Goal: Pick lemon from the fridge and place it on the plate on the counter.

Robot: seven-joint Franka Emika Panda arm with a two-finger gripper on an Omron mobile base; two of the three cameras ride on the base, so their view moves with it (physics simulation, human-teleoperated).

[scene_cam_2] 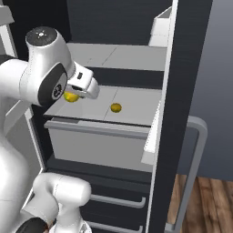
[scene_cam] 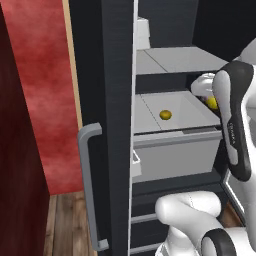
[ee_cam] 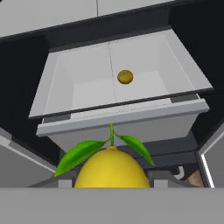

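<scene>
One lemon (ee_cam: 113, 168) sits gripped in the hand (scene_cam_2: 73, 96) above the fridge (scene_cam: 107, 75) drawer (ee_cam: 122, 113).

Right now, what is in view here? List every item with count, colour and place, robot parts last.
bright yellow lemon with green leaves: one, held in the claw, above the drawer front.
dull mustard-yellow small ball: one, lying on the shelf above the drawer.
light grey fridge drawer: one, pulled out.
tall black fridge: one, door open, curved grey bar handle on the door.
red wall: left of the fridge.
wooden floor: brown, below.
white arm's claw: one, shut on the lemon.
</scene>
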